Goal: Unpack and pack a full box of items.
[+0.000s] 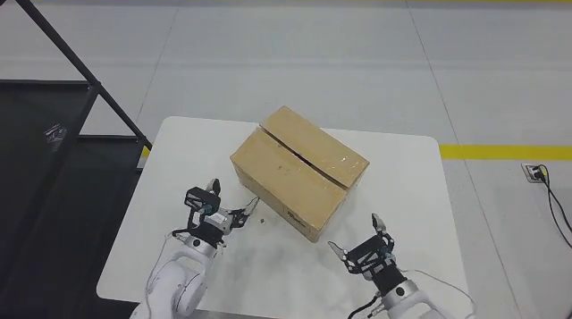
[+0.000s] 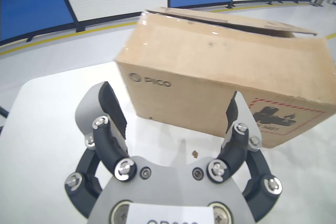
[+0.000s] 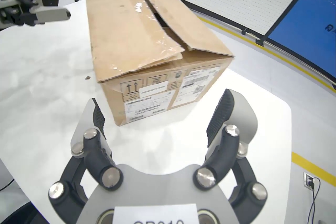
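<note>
Cardboard box (image 1: 299, 169) sat closed near the middle of a white surface (image 1: 161, 256), in the centre of the top view. Its two top flaps met in a seam. The seam gaped a little and the flap edges lifted slightly, so the box looked unsealed but not yet opened. Nothing had been taken out, so unpacking seemed not to have begun.

The left claw (image 1: 232, 196) hung at the lower left of the top view, just off the box's long side. The right claw (image 1: 355, 234) hung at the lower right, near the box's short end. Both claws were spread wide and held nothing. Neither touched the box. Judging by this, they flanked the near corner so that each could reach a flap.

In the left wrist view, the left claw (image 2: 170, 93) faced the long side of the box (image 2: 223, 64), which bore a red-bordered warning mark. A small dark speck (image 2: 194, 154) lay on the surface between claw and box. In the right wrist view, the right claw (image 3: 160, 97) faced the short end of the box (image 3: 136, 33), which was covered with labels.

The box stood the right way up, as the arrows on its end label pointed upward. Its long axis ran on a diagonal in the top view, from upper left to lower right. The flap seam followed that same line. The labelled end pointed toward the lower right of the frame.
</note>
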